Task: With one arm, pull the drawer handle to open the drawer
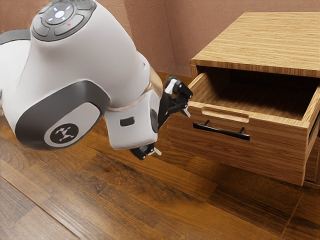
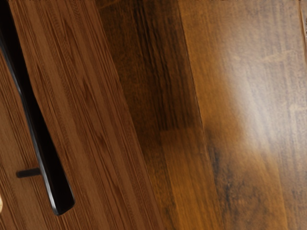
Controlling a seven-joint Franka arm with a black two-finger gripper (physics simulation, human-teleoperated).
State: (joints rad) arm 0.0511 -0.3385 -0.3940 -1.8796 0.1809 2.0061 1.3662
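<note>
One arm reaches in, and its gripper (image 1: 175, 100) hangs at the near corner of the one drawer (image 1: 260, 112); whether it is apart or together I cannot tell. The single black handle (image 1: 221, 131) lies just beyond, toward the exterior view's right and probably untouched, its long axis level along the drawer front. The drawer stands well out of the one cabinet (image 1: 260, 40)
</note>
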